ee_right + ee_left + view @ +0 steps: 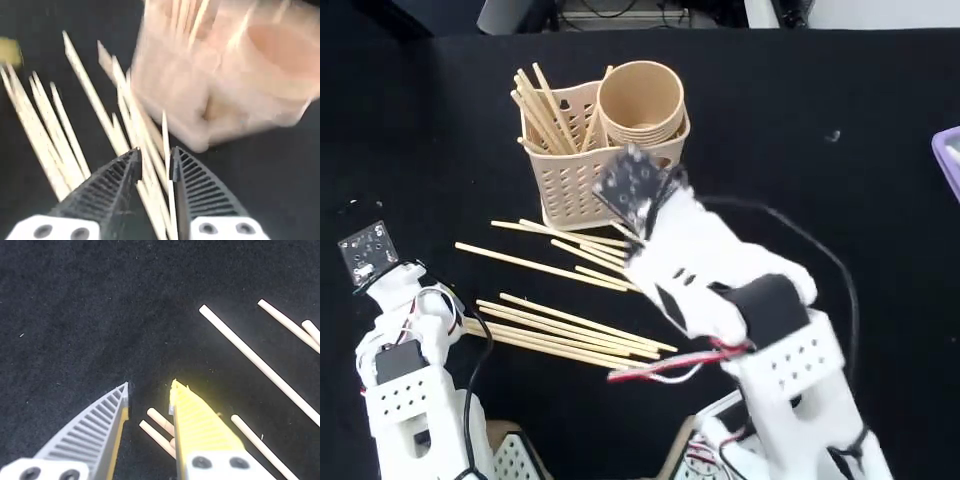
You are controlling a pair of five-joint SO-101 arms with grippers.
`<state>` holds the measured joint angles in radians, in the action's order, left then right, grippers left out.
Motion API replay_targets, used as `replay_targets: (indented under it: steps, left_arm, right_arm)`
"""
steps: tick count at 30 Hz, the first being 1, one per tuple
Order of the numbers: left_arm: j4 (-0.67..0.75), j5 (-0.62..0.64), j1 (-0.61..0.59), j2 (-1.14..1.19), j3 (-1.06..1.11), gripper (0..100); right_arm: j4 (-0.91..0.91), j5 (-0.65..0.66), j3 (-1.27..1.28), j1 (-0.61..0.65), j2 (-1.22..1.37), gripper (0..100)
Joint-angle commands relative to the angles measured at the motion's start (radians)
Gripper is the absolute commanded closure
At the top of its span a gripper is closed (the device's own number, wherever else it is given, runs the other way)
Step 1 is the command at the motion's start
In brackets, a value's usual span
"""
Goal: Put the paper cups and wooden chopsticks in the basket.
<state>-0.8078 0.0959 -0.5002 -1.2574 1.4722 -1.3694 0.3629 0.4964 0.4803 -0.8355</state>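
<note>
In the high view the basket (565, 190) stands upper centre on the black table (840, 230). A nested stack of cups (640, 95) sits upright, mouth up, in its right half. A bunch of chopsticks (545, 108) stands in its left half, tops leaning toward the upper left.

More sticks lie flat in 2 loose groups. The upper group (535, 264) is just below the basket and the lower group (560, 330) sits beneath it. Both have their long axes running left to right, sloping slightly down to the right.

The right arm (720, 280) reaches in from the lower right and covers the right ends of the upper group. In its wrist view the right gripper (155, 151) is well above several sticks that run lengthwise past its tip. The basket (225, 90) lies just beyond. Despite the heavy blur, the gripper is part open and does not grip them.

The left arm (400, 360) sits at lower left, by the left ends of the lower group. In its wrist view the left gripper (149, 386) is spread apart, holding nothing. 2 stick ends (156, 419) lie in the gap and are partly hidden under the yellow finger (200, 430). Other sticks (255, 360) lie beside it, cut off at the frame edge.
</note>
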Motion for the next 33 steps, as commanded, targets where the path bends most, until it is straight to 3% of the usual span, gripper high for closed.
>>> replay_targets:
  steps: [1, 5, 16, 20, 24, 33]
  left_arm:
    - [0.009, 0.008, 0.012, -0.009, -0.008, 85]
    - [0.009, 0.008, 0.012, -0.009, -0.008, 85]
    - [0.009, 0.008, 0.012, -0.009, -0.008, 85]
    - [0.009, 0.008, 0.012, -0.009, -0.008, 85]
    - [0.009, 0.008, 0.012, -0.009, -0.008, 85]
    - [0.009, 0.008, 0.013, -0.009, -0.008, 85]
  right_arm:
    - [0.101, 0.138, 0.394, -0.18, -0.047, 81.6]
    - [0.351, 0.279, 0.648, -0.292, 0.018, 79.5]
    - [0.512, 0.45, 0.639, -0.322, 0.358, 79.4]
    - [0.512, 0.479, 0.613, -0.322, 0.41, 83.0]
    - [0.503, 0.476, 0.595, -0.325, 0.374, 99.2]
    - [0.258, 0.479, 0.547, -0.336, 0.119, 98.8]
